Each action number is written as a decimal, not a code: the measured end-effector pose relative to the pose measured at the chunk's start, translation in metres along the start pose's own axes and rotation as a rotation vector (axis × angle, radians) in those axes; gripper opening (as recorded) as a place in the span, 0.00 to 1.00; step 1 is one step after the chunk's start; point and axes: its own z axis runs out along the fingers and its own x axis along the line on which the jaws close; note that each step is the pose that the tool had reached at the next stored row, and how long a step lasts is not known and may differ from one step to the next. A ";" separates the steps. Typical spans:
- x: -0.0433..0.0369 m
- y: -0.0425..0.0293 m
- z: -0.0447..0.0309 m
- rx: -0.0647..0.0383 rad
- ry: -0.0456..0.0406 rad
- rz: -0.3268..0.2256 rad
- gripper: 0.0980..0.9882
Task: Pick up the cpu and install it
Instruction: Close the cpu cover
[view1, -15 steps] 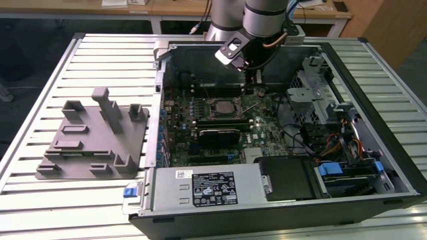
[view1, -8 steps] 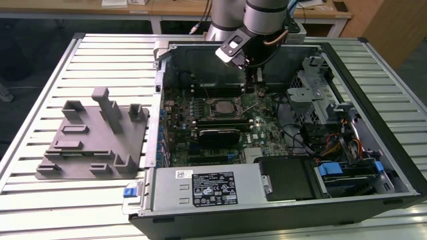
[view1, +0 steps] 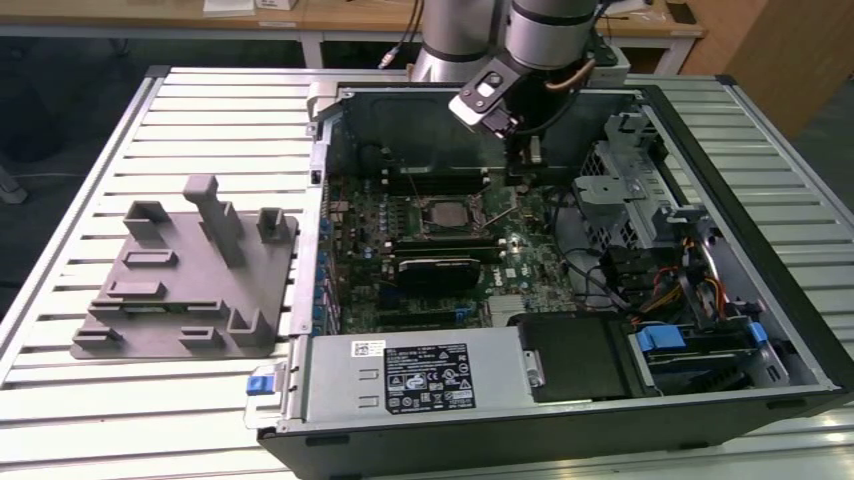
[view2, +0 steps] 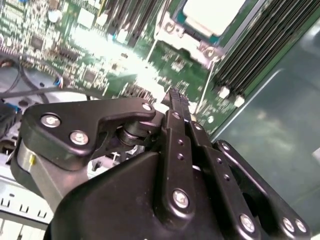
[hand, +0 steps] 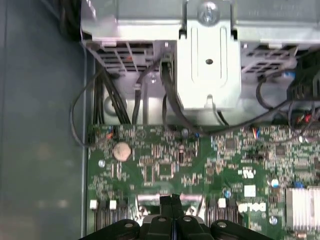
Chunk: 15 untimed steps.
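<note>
The cpu (view2: 212, 15) lies flat in the motherboard socket (view1: 441, 213), its silver top bright in the second wrist view, with the metal socket frame (view2: 172, 35) around it. My gripper (view1: 530, 165) hangs inside the open computer case, to the exterior view's right of the socket and just above the board. Its two black fingers are pressed together with nothing between them, as both wrist views show (view2: 175, 96) (hand: 172, 200). A thin metal socket lever (view2: 206, 92) runs close beside the fingertips.
A grey plastic tray with upright posts (view1: 187, 290) stands on the slatted table at the exterior view's left. Inside the case are memory slots (view1: 434, 180), a drive cage with cables (view1: 641, 190), a coin battery (hand: 121, 150) and the power supply (view1: 427, 378).
</note>
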 end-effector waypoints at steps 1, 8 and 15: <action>0.0000 0.0032 0.0001 0.000 0.0000 0.000 0.01; 0.0001 0.0242 0.0008 0.002 0.0000 0.000 0.01; 0.0002 0.0309 0.0068 0.002 0.0001 0.000 0.01</action>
